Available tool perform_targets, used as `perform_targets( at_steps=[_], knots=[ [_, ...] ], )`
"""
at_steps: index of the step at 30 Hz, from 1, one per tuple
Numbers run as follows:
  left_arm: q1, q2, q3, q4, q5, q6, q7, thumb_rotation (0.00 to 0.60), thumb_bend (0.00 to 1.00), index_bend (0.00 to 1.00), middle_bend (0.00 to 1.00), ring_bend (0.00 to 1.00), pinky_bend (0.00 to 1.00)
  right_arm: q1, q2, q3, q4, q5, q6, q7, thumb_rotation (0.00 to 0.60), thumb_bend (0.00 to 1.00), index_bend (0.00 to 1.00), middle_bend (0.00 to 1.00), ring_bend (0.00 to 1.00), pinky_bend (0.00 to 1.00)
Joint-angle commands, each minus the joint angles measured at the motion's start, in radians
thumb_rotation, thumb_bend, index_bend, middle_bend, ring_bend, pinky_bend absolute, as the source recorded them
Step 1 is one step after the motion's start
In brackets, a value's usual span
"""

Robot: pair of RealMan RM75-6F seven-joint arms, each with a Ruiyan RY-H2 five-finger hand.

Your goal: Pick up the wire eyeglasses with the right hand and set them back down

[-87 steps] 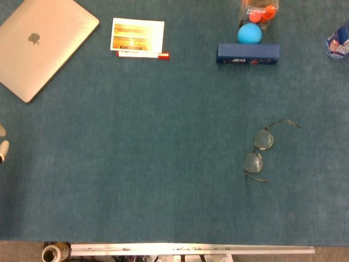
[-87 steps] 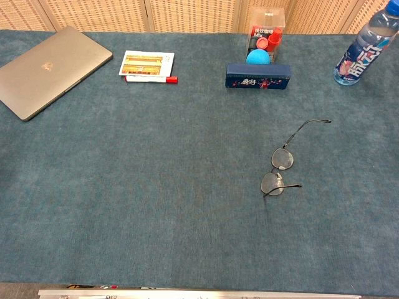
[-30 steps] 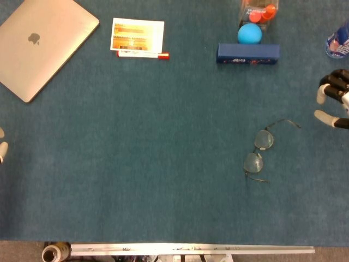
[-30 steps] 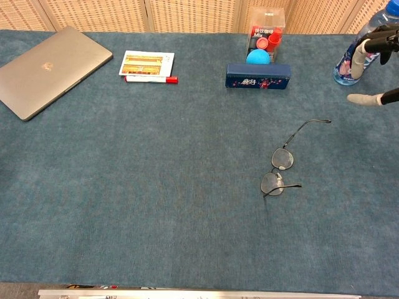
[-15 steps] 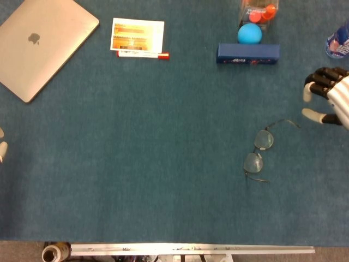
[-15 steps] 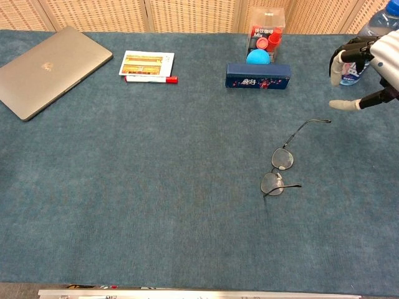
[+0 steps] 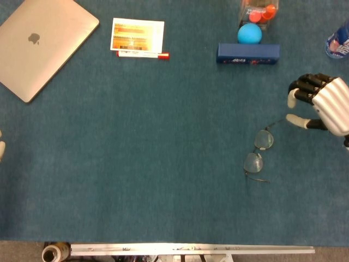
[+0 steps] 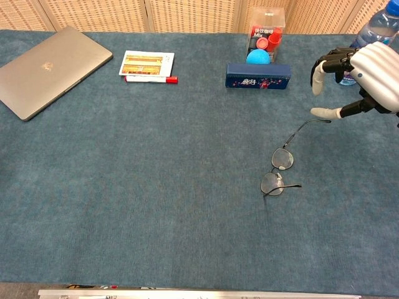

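Note:
The wire eyeglasses (image 7: 260,149) (image 8: 278,168) lie on the blue table cover right of centre, lenses one beyond the other and one temple arm stretched toward the far right. My right hand (image 7: 319,103) (image 8: 361,78) hovers above the table just right of and beyond the glasses, open, fingers curved downward and thumb stretched out near the tip of the far temple arm. It holds nothing. Only a sliver of my left hand (image 7: 1,146) shows at the left edge of the head view; its state cannot be made out.
A closed laptop (image 7: 41,43) (image 8: 50,68) lies at the far left. A card (image 7: 137,35) with a red marker (image 7: 143,54) sits beyond centre. A dark blue box (image 7: 248,53) and a blue ball (image 7: 249,34) sit at the far side just right of centre, and a water bottle (image 8: 368,31) stands at the far right.
My right hand has come in from the right edge, moving left and nearer to the glasses. The glasses have not moved.

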Motion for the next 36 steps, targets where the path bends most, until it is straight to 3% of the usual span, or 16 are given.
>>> perform_targets(
  at_steps=[1,10,36],
  knots=[
    [0.0,0.001,0.0,-0.001,0.0,-0.001,-0.002,0.6,0.28,0.53,0.55,0.42,0.59,0.002,-0.004,-0.005,0.012,0.0,0.005,-0.001,0.6,0.16,0.61,0.55,0.43,0.57],
    [-0.002,0.003,0.001,-0.004,-0.002,-0.008,-0.006,0.6,0.28,0.53,0.55,0.42,0.59,-0.001,-0.005,-0.015,0.043,0.017,0.014,0.009,0.6,0.21,0.61,0.55,0.43,0.57],
    [0.002,0.016,0.004,-0.016,-0.001,-0.008,-0.028,0.6,0.28,0.53,0.55,0.42,0.59,-0.002,-0.064,-0.05,0.079,0.033,0.014,0.05,0.6,0.21,0.61,0.55,0.43,0.57]
  ],
)
